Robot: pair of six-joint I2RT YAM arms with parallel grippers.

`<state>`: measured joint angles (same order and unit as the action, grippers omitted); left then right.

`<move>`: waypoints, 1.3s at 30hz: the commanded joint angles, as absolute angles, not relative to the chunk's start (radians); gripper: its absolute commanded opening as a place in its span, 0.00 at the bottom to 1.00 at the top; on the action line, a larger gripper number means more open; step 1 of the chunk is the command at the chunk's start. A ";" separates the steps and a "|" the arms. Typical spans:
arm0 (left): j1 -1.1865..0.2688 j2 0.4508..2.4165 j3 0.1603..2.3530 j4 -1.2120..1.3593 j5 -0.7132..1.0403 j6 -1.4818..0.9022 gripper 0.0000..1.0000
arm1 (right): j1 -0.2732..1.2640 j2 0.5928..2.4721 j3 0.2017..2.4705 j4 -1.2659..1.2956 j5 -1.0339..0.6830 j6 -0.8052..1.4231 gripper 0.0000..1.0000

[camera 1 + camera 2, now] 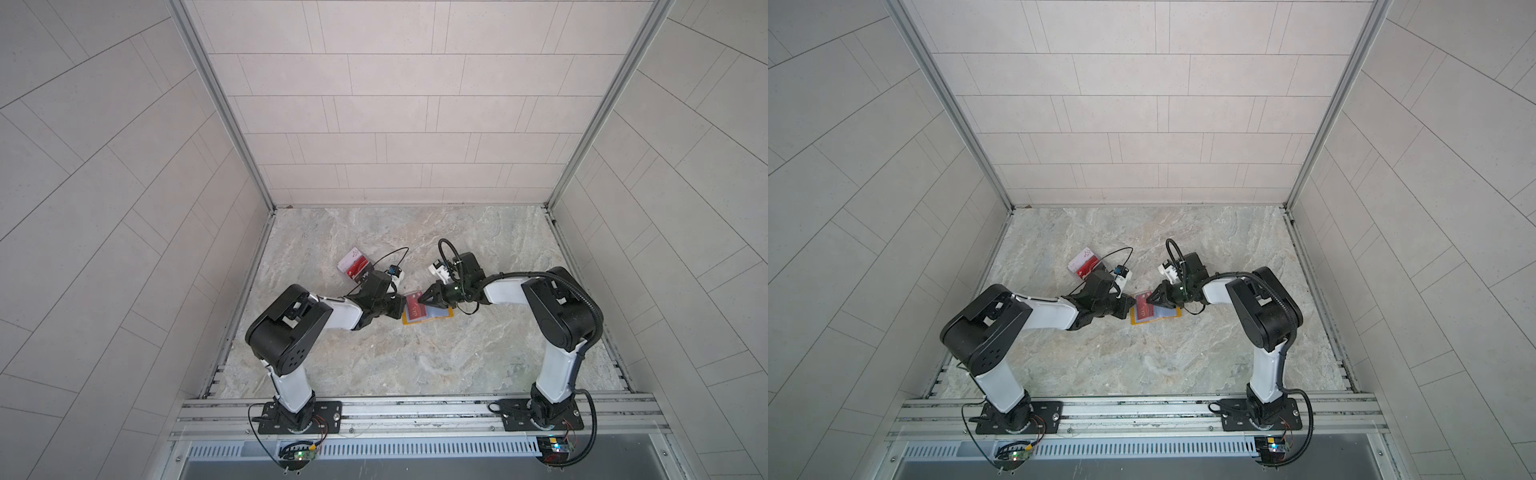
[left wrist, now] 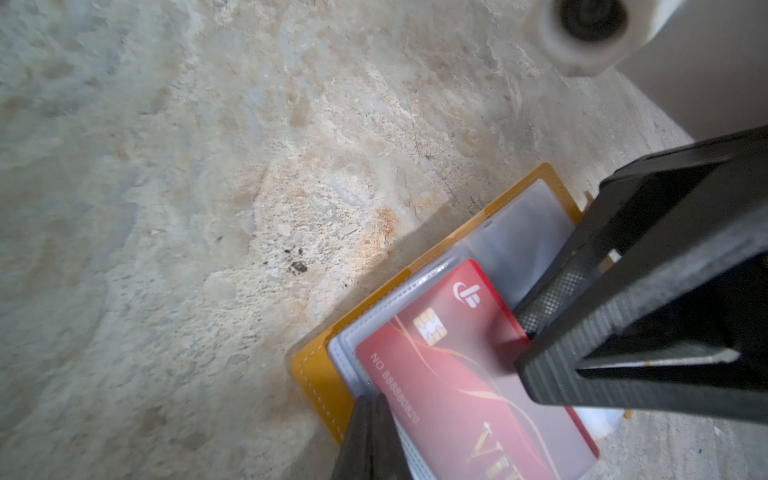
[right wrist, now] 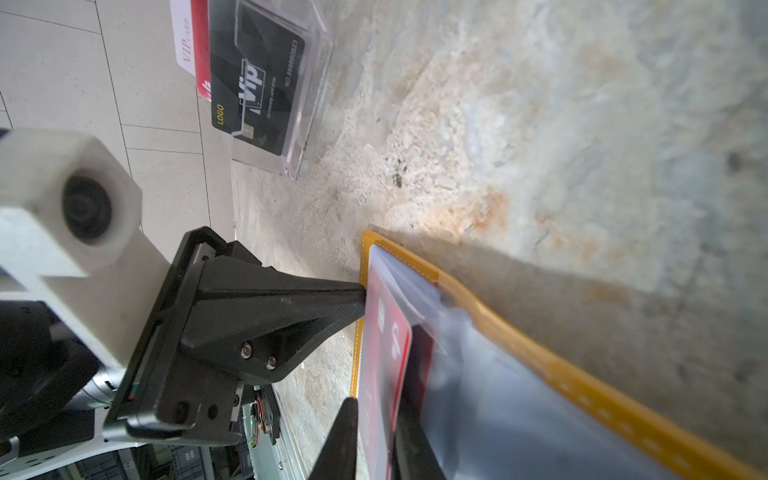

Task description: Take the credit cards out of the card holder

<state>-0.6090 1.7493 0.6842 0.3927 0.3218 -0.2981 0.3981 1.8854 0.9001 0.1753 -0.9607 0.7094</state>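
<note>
Pale tiled walls close in a marbled surface. The holder lies open near its middle, and a clear box stands at the holder's ten o'clock. My left pincer is fully closed, with its tips against the holder's nine o'clock edge. I cannot tell whether it nips the cover.

The right pincer reaches in from three o'clock and is open around the edge of a red card that sits part way out of its sleeve. I'd draw that card out flat along its own length, with the left tips bracing the holder, so the sleeve doesn't lift and the card doesn't slip.

The right wrist view shows that gap plainly, while the top views leave it too small to read. Only the right wrist view shows a black card in the box.
</note>
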 commanded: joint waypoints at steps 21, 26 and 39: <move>-0.614 1.769 0.642 0.383 0.326 -0.317 0.01 | 0.456 2.022 1.033 0.076 -1.042 0.654 0.22; -0.614 1.773 0.641 0.383 0.323 -0.317 0.01 | 0.446 1.995 1.012 0.095 -1.034 0.661 0.19; -0.614 1.768 0.635 0.380 0.321 -0.314 0.01 | 0.401 1.940 0.957 0.195 -1.064 0.724 0.18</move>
